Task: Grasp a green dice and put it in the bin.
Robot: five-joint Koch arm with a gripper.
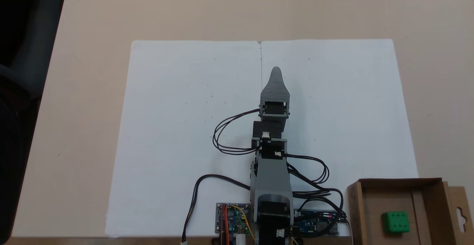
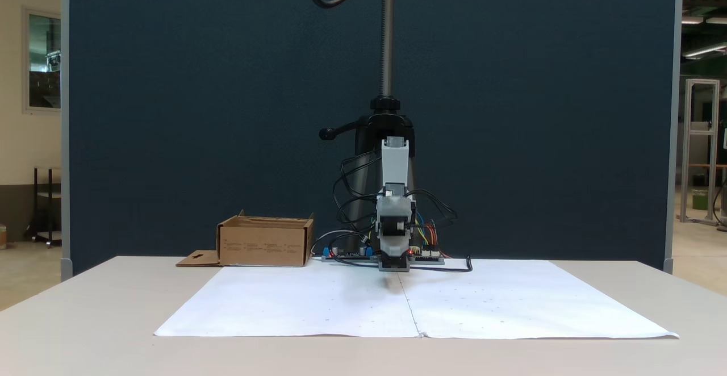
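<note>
- The bin (image 2: 266, 243) is carrying faint dark print along its front wall in a fixed view; it is too small to read. No other writing is legible on anything.
- The arm is folding low over the white paper (image 1: 177, 134), reaching straight away from its base along the paper's centre seam in a fixed view.
- The gripper (image 1: 276, 71) is pointing outward, its grey tip lying just beside the seam. One tapered jaw is covering the other, so I cannot tell how far it is parted. Nothing is showing in its grasp.
- In a fixed view the gripper (image 2: 394, 262) is facing the camera, hanging just above the paper.
- The dice (image 1: 396, 221) is sitting inside the bin (image 1: 429, 185), six-pip face up, well apart from the gripper, back beside the arm's base and to the left in that view.
- The bin's flap (image 1: 460, 211), with its hang-hole, is lying flat on the table (image 1: 85, 89).
- Black cables (image 1: 229, 134) are looping out from the wrist; circuit boards (image 1: 231, 219) are sitting at the base.
</note>
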